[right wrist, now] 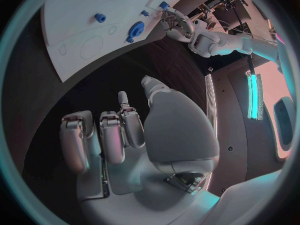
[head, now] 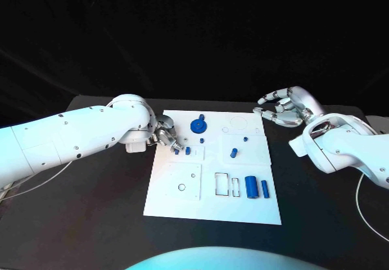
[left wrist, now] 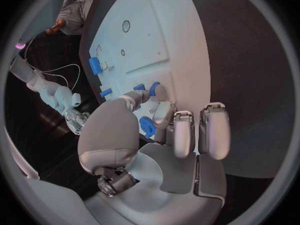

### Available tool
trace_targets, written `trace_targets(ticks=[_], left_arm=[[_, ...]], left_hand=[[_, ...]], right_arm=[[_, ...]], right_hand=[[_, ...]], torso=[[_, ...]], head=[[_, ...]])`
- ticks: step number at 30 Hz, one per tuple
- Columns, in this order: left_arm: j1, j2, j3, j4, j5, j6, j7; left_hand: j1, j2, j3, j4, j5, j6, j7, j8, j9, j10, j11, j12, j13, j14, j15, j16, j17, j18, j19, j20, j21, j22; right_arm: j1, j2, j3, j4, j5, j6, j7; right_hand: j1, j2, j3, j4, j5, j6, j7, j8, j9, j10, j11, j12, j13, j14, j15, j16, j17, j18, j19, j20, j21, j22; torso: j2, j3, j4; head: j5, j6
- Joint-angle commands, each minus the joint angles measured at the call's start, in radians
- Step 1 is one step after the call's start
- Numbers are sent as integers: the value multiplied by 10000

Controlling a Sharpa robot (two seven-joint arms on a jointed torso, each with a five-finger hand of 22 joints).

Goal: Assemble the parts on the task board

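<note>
No text, label, brand, number or sign can be read anywhere in these views.

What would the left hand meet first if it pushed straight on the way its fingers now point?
Probably the small blue peg right at the fingertips of the left hand, on the task board; it may already touch it, since depth is unclear. Beyond lies the blue gear.

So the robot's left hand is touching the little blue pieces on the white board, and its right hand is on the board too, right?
Not quite. The left hand is at the small blue pieces on the white board, but the right hand is off the board, over the black table beside its far right corner, holding nothing. The head view shows this.
</note>
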Motion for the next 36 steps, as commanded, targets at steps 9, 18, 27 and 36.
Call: trace_targets(ticks=[9,18,27,36], left_arm=[[-31,-185,74,165,181,-711,163],[-35,-335,201,339,471,-1550,390],[-34,-569,290,649,1052,-3869,2655],[-209,-390,124,911,-591,-5466,5790]], left_hand=[[-248,100,-676,582,-2083,-32,86,71,-75,-206,52,-200,-232,1040,0,36,2635,-175,191,-68,-99,221],[-37,73,-782,559,-2101,-232,133,46,-91,-465,86,-538,-685,1040,9,36,2635,-105,68,-73,-294,-102],[1405,139,-1167,489,-1963,-2142,959,-480,-472,-3579,839,-3495,-4136,-272,642,-1852,-463,786,-2064,344,-3911,-5067],[4175,-293,349,-218,-2031,-2469,1481,-1692,-2139,-5154,1417,-5819,-6197,-2921,1208,-4562,-4180,1136,-3347,924,-6355,-7481]], right_arm=[[-15,2,0,-3,-26,22,113],[-31,-5,0,-14,-11,12,124],[-46,-14,0,-42,29,-25,159],[-89,11,-2,-85,134,-32,314]], right_hand=[[-96,15,36,18,36,-27,-35,20,-17,-55,-38,-70,1301,1059,-68,55,2635,-70,1047,-50,44,2631],[-109,14,32,22,36,-33,-34,19,-19,-63,-37,-82,1292,1059,-67,55,2635,-70,1047,-50,44,2631],[-123,15,29,24,37,-39,-33,19,-22,-169,-36,-228,1183,1059,-66,55,2635,-70,1047,-50,44,2631],[-84,8,114,-2,75,-37,-67,93,-36,-966,-78,-1430,266,861,-112,-282,1966,3,907,-85,-216,2464]], torso=[[8,-2,-9],[-5,-7,-5],[-4,-3,6],[0,-5,-3]], head=[[-32,37],[-64,51],[-160,129],[-192,264]])
